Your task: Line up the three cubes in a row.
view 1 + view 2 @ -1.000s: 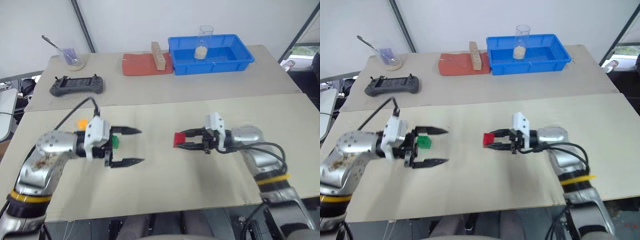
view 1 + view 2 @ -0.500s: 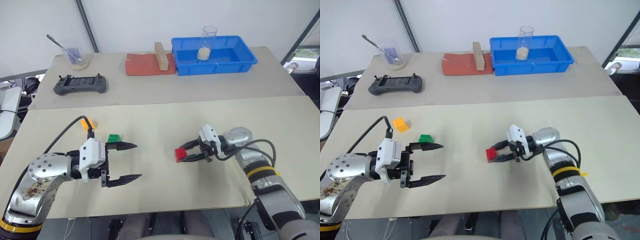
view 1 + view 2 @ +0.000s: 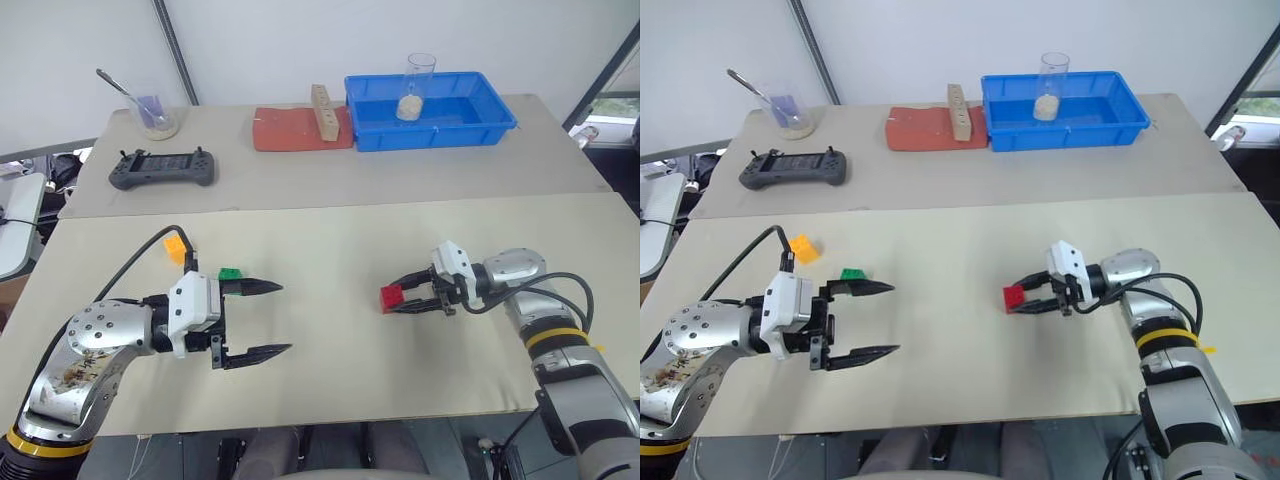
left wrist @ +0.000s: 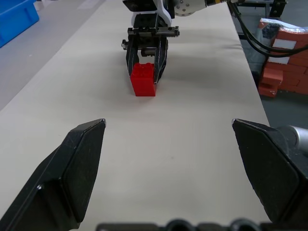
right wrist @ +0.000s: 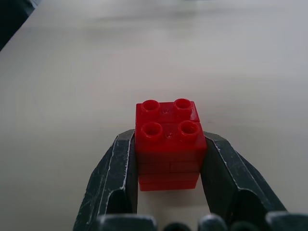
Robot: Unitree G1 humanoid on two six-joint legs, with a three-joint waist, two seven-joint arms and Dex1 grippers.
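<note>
**Red cube carried rightward, away from the other two**

While clamped between the fingers of the right hand [image 3: 408, 301], the red cube [image 3: 391, 297] now sits low over the tabletop [image 3: 330, 380], further toward the right side than half a second ago, and lower than a second ago. Seen squarely in the right wrist view: studs up, both fingers pressed flat on opposite faces, gripped firmly. Whether touching the surface or just above it: cannot tell.

Left hand [image 3: 262, 319] hovering with fingers spread wide apart, empty, barely shifted over the last second. Green cube [image 3: 230, 274] resting just beside the upper left finger; orange-yellow cube [image 3: 176, 247] near it, toward the left rear.

Meaning for the task, as a judgement: gap between red and the green–yellow pair widened, so no row formed yet; red probably about to be set down as one end, with the other two still to be brought across.
</note>
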